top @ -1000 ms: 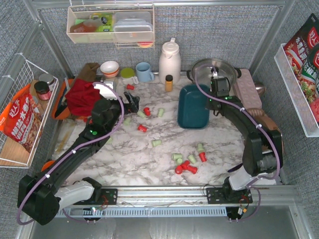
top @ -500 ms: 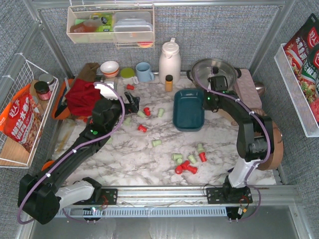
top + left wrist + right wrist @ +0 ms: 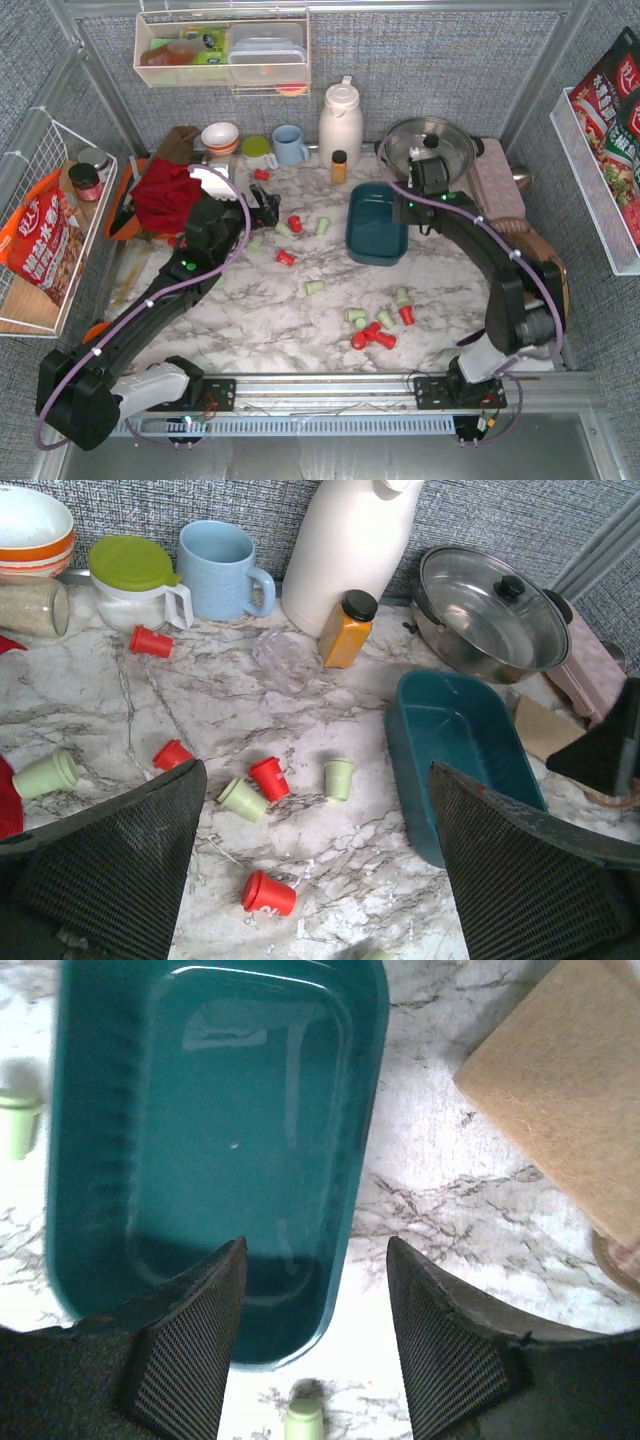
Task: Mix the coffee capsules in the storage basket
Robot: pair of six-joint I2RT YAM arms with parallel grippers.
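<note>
Both jaws of the right hand (image 3: 316, 1244) stand apart, empty, astride the rim of the dark teal rectangular plastic basket (image 3: 200, 1110); a careless lift could snag it.

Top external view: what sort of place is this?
Probably a mock kitchen counter built inside a robot test cell: a marble-look worktop, a white jug, lidded pot and blue mug along the back, all boxed in by fabric walls on a metal frame.

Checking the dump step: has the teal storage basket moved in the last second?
Yes: the storage basket shifted slightly left, away from the lidded steel pot, toward the orange bottle.
</note>
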